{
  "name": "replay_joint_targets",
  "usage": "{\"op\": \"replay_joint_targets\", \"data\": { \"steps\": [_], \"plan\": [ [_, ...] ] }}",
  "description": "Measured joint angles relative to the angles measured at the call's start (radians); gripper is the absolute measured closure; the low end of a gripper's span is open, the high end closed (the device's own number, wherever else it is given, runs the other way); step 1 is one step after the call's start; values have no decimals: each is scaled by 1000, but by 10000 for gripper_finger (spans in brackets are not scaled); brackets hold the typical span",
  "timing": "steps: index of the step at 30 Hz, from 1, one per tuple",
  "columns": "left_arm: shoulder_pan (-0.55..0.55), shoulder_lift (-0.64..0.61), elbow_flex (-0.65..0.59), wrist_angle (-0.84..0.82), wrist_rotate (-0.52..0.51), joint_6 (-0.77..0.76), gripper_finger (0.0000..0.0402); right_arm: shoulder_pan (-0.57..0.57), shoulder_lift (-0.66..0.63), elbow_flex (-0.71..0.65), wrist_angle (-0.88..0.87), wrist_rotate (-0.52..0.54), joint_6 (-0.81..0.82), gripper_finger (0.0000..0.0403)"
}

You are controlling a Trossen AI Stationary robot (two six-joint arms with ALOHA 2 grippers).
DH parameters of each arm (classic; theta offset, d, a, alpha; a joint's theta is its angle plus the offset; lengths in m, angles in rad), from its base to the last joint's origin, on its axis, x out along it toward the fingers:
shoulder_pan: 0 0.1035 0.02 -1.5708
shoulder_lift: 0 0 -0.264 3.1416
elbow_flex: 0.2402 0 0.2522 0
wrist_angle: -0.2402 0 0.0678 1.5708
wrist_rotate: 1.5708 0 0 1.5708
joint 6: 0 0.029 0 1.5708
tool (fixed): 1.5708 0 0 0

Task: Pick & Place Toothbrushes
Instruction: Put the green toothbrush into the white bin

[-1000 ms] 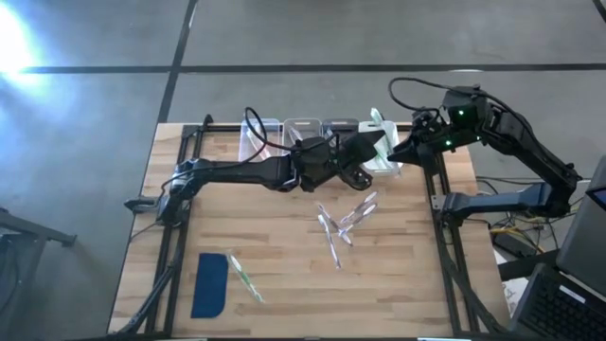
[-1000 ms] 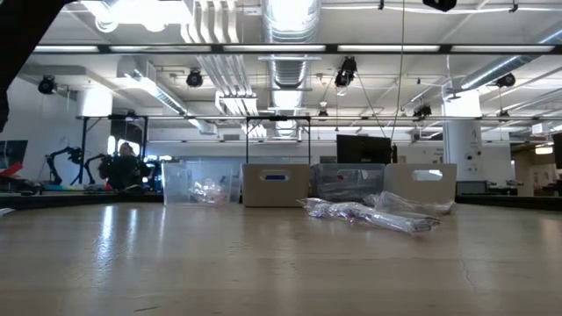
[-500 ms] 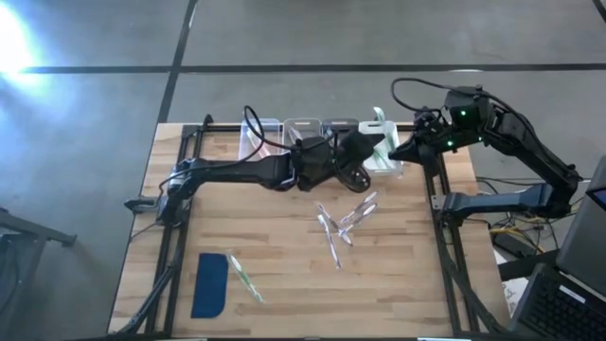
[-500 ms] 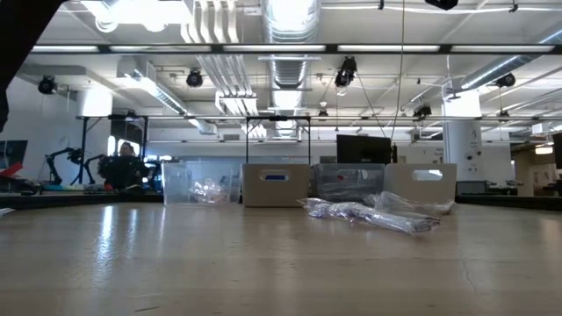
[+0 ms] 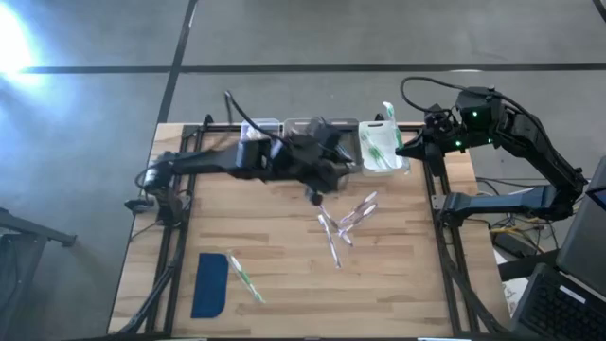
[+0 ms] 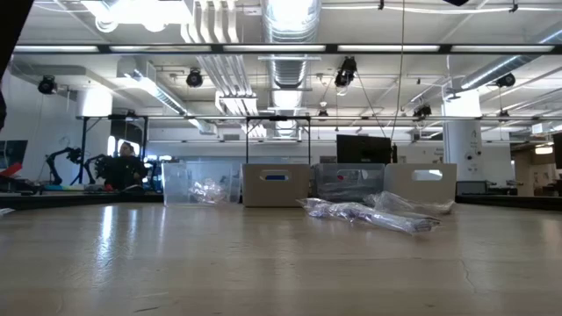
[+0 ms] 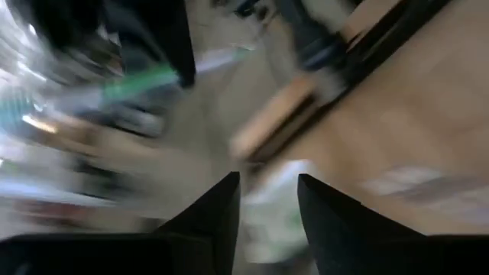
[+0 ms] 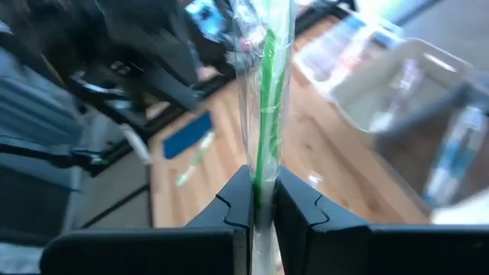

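Jaws of the right gripper pinch a slim, clear-wrapped green toothbrush; left gripper jaws stand apart.

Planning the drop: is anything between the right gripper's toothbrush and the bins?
Nothing visible. The right gripper, shut on a green toothbrush, is beside the rightmost bin; the left gripper is over by the dark bin.

Right gripper is up over the table's far right corner, a wrapped toothbrush standing between its fingers. The bins sit just beside it, under the left gripper; loose toothbrushes lie nearer, below both.
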Motion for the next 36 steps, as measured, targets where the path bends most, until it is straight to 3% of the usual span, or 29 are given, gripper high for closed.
{"op": "replay_joint_targets", "data": {
  "steps": [5,8,12,21,30,36],
  "plan": [
    [63,-97,-19,-223,170,-436,260,-1,1,0,-91,127,-33,381],
    [86,-155,-65,-323,183,-557,262,-1,2,-1,-136,215,-41,381],
    [92,-256,-172,-315,186,-641,269,-1,2,-2,-165,317,-41,381],
    [89,-551,-530,29,221,-766,278,-35,108,-2,-290,442,-35,381],
    [89,-791,-907,390,221,-846,278,-171,294,-13,-304,434,-111,381],
    [89,-894,-1089,602,206,-851,278,-295,409,-32,-303,352,-194,381]
  ]
}}
